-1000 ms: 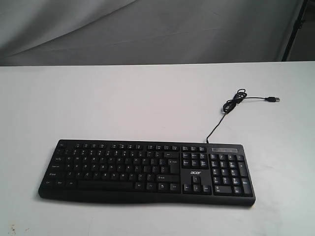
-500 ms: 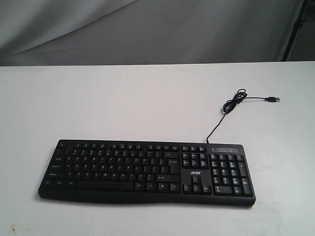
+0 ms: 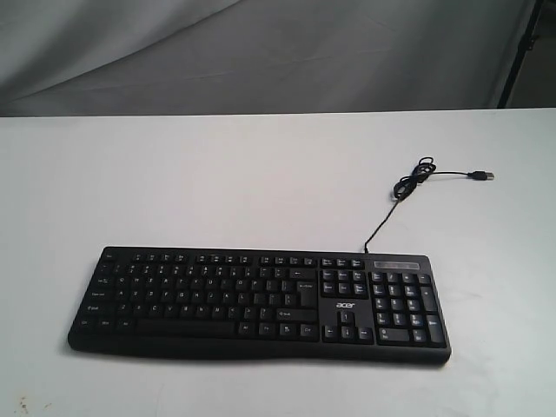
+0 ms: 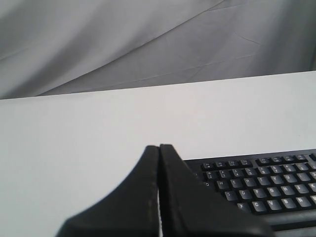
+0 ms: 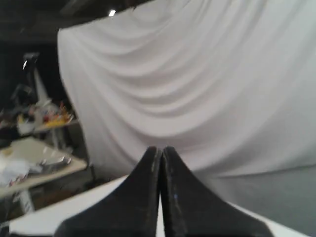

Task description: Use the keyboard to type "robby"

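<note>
**A:** Start closest in. What are the arms doing?

**B:** Neither arm shows in the exterior view. In its wrist view, the left gripper (image 4: pixel 159 147) has its jaws pressed flat together with nothing between them. I judge that suits the job, since a closed tip makes one narrow point for poking a single key.

**A:** And the other?

**B:** The right gripper (image 5: pixel 161 148) is closed the same way and empty. It faces a draped white cloth (image 5: pixel 197 89), and no keys are in its view.

**A:** Where is the keyboard?

**B:** The keyboard (image 3: pixel 261 300) lies flat near the front edge of the white table (image 3: pixel 217 174). The letter keys are on the left, the number pad (image 3: pixel 404 300) is on the right, and the acer logo (image 3: pixel 346 305) sits between them. The left wrist view shows its letter end just beyond the tip, untouched.

**A:** Has typing begun?

**B:** I'd say not yet, as nothing hangs over the keys. On a usual layout the "r" sits in the left half, so the left arm looks better placed to start.

**A:** What's further back?

**B:** The thin USB cable (image 3: pixel 382 221) leaves the rear edge by the number pad, bunches into several loops, and ends in a plug (image 3: pixel 480 175) lying loose on the table, connected to nothing. Behind the table hangs a grey backdrop (image 3: pixel 261 52).
</note>
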You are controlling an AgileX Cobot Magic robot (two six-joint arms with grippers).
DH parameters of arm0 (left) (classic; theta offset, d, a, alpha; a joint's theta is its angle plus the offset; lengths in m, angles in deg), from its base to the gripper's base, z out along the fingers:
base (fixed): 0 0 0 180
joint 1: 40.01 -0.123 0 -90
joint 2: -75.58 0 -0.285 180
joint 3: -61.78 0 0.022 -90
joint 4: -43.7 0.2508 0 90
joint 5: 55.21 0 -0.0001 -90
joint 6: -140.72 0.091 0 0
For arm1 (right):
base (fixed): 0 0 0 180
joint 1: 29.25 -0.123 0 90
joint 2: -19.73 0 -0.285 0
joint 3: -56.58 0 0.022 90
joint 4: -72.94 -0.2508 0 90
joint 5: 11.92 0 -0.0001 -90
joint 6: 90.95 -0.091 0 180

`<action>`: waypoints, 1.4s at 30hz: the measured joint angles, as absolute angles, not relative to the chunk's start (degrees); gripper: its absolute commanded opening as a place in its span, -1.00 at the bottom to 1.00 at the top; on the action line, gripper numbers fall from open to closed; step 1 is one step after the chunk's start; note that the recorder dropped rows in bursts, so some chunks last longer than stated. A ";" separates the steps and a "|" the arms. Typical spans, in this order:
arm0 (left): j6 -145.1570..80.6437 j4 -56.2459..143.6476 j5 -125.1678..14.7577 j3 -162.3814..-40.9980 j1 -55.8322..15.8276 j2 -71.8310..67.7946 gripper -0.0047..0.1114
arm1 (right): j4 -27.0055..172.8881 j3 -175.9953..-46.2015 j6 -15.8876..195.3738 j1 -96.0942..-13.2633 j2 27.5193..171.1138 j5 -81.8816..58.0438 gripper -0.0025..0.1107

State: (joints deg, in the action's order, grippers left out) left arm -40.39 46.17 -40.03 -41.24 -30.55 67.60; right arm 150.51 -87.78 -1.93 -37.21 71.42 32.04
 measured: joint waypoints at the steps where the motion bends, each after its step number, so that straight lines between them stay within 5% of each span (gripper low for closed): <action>1: -40.39 46.17 -40.03 -41.24 -30.55 67.60 -0.92 | 156.18 -91.59 -4.39 -37.21 76.15 35.60 -0.96; 15: -40.39 46.17 -40.03 -41.24 -30.55 67.60 -0.92 | 172.95 -113.10 -2.19 -43.83 108.12 47.05 -0.96; 27: -40.39 46.17 -40.03 -41.24 -30.55 67.60 -0.92 | 173.07 -114.03 13.44 -62.69 120.62 28.38 -0.96; 37: -40.39 46.17 -40.03 -41.24 -30.55 67.60 -0.92 | 172.92 -111.75 31.04 -77.63 123.00 -19.43 -0.96; 42: -40.39 46.17 -40.03 -41.24 -30.55 67.60 -0.92 | 156.18 -115.28 37.53 -78.17 120.20 -13.12 -0.96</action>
